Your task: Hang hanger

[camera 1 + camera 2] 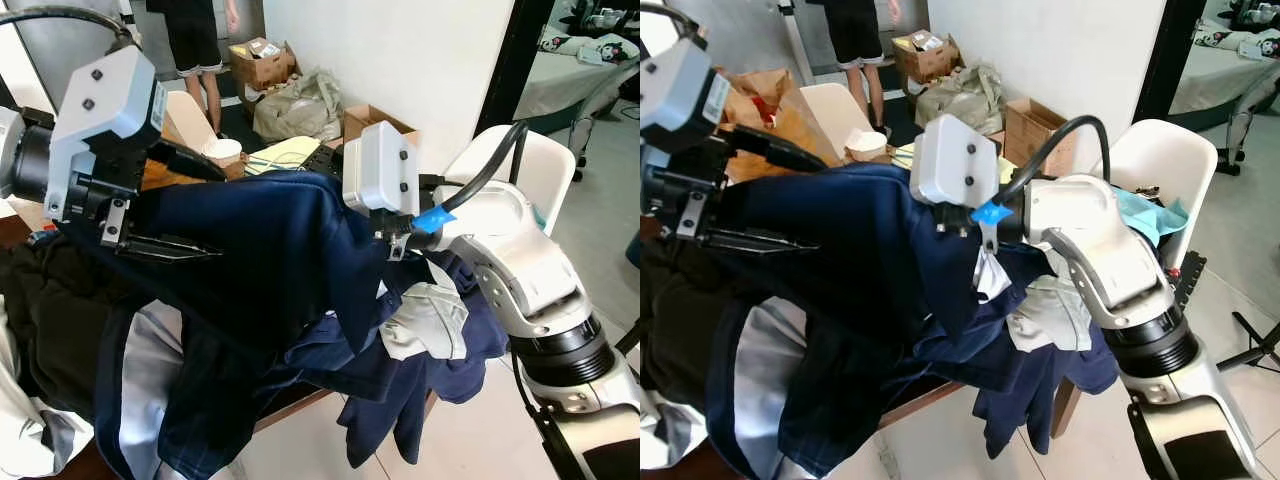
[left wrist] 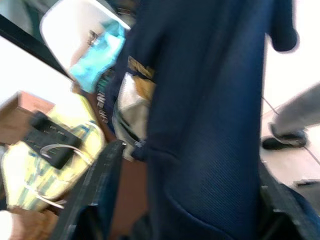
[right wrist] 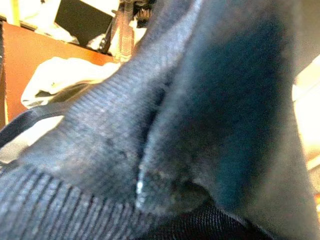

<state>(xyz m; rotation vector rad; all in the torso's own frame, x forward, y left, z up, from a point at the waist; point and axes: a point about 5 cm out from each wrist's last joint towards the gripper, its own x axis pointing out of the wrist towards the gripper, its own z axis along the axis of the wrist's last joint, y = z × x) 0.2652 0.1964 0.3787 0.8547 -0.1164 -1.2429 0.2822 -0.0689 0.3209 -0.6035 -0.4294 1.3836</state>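
A navy garment (image 1: 270, 250) is held up between both arms over the desk's (image 1: 290, 402) front edge. The left end effector (image 1: 165, 215) stands spread, its fingers (image 2: 92, 185) flanking the cloth in the left wrist view. The right end effector (image 1: 965, 235) is buried in fabric; I cannot tell its state. The right wrist view shows ribbed knit close up. No hanger can be made out.

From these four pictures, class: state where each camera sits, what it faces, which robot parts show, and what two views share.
Left eye view: on the head, looking down at the navy garment held between both arms; left tool.
Right eye view: same scene; right tool at the garment's edge.
Left wrist view: along the left tool's fingers, at hanging navy cloth.
Right wrist view: pressed against ribbed navy fabric.
Shared: white chair in eye and left wrist views.
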